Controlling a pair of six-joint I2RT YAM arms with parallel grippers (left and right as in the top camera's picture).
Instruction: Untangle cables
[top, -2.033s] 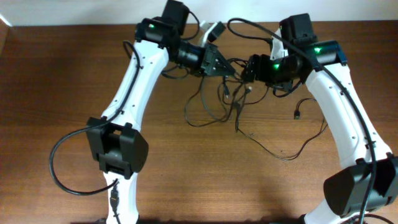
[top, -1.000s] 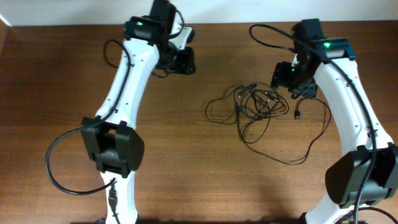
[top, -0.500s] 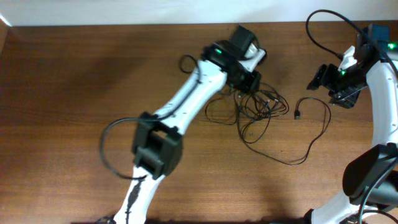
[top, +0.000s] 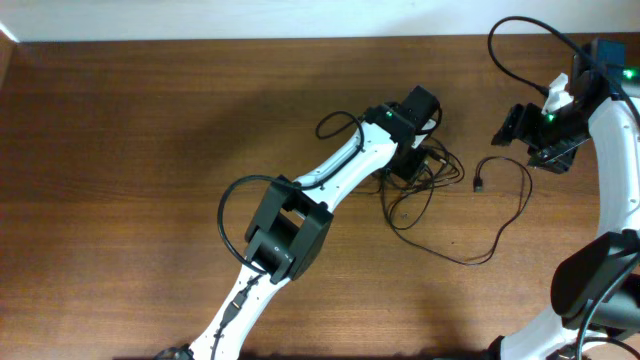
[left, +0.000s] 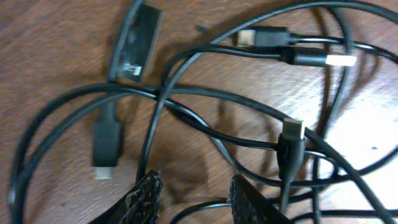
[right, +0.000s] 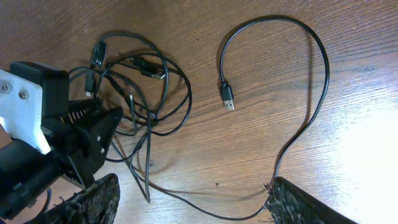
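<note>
The cables (top: 432, 172) lie as a knotted clump of thin black cords at the table's middle right. One long loose strand (top: 503, 232) loops out to the right and ends in a plug (top: 479, 186). My left gripper (top: 408, 166) is right over the clump's left side. In the left wrist view its fingers (left: 193, 190) are open and hold nothing. The cords and several plugs (left: 292, 134) lie just ahead of them, and one strand runs between the fingertips. My right gripper (top: 522, 124) is open and empty, above and to the right of the clump. In the right wrist view (right: 193, 196) it looks down on the clump (right: 140, 81) and the loose plug (right: 227, 96).
The brown wooden table (top: 130, 180) ends at a pale wall along its back edge. The left arm's white links (top: 330, 185) stretch diagonally from the lower middle, with thicker black arm cables looping beside them. The right arm (top: 610, 130) stands along the right edge.
My left gripper has moved right and down onto the left side of the clump. The right arm has hardly moved, and the cables lie as before.
</note>
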